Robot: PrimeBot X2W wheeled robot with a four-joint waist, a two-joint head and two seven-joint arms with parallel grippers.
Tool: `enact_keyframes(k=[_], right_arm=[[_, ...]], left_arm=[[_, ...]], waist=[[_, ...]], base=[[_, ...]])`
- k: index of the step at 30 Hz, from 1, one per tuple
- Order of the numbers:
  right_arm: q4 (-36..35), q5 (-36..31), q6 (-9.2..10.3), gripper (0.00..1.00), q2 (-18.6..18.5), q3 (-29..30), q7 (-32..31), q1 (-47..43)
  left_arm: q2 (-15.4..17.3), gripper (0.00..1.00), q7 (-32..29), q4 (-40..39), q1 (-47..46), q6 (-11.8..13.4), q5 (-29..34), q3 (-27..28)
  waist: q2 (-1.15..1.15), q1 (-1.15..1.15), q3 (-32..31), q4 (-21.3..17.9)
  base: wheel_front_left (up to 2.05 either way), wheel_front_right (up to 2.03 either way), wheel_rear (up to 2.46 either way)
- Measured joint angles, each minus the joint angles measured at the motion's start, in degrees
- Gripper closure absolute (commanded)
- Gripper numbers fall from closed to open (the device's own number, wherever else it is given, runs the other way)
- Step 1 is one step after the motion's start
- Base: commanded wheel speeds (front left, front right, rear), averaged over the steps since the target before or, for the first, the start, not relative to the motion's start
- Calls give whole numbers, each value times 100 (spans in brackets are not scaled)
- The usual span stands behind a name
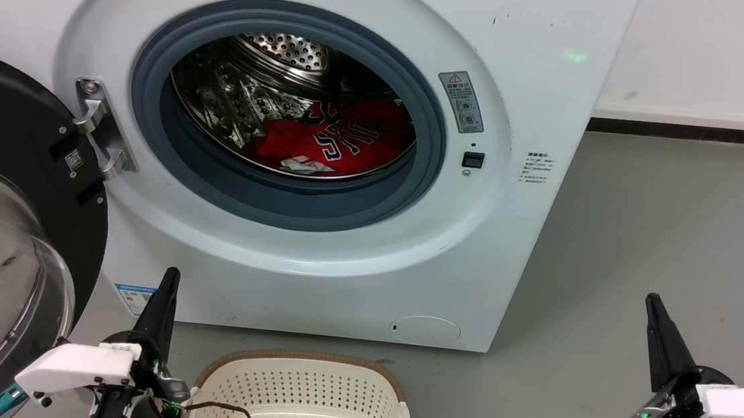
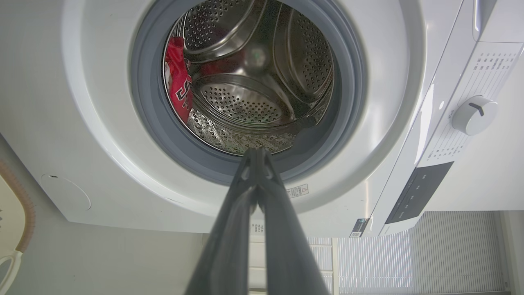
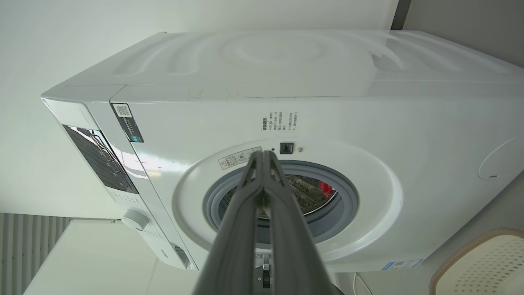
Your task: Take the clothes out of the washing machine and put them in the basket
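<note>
Red jersey (image 1: 337, 140) and white garment (image 1: 298, 164) lie low in the drum (image 1: 254, 91) of the washing machine (image 1: 311, 284), whose door (image 1: 14, 137) stands open to its left, leaving the porthole free to reach. Basket (image 1: 305, 358) sits empty just in front of the machine, likely to shorten the carry. Left gripper (image 1: 170, 279) and right gripper (image 1: 653, 306) hover in front of the machine, fingers pressed together, holding nothing.

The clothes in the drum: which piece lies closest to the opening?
The small white garment, at the front lip of the drum. The red jersey with lettering spreads behind it, deeper inside.
</note>
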State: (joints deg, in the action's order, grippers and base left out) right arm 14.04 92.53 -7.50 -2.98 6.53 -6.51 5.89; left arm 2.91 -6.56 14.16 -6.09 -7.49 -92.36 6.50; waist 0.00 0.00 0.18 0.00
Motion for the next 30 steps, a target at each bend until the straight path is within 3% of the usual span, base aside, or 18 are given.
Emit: enact_keyframes(k=[20, 21, 30], right_arm=[[0, 0, 0, 100, 0, 0, 0, 0], [7, 1, 0, 0, 0, 0, 0, -2], [97, -89, 1, 0, 5, -21, 165, -180]], left_arm=[[0, 100, 0, 0, 0, 0, 0, 0], [0, 0, 0, 9, 2, 0, 0, -1], [-18, 0, 175, 158, 140, 2, 47, -219]], waist=[[0, 0, 0, 0], [0, 0, 0, 0], [0, 0, 3, -5]], base=[[0, 0, 0], [0, 0, 0], [0, 0, 0]])
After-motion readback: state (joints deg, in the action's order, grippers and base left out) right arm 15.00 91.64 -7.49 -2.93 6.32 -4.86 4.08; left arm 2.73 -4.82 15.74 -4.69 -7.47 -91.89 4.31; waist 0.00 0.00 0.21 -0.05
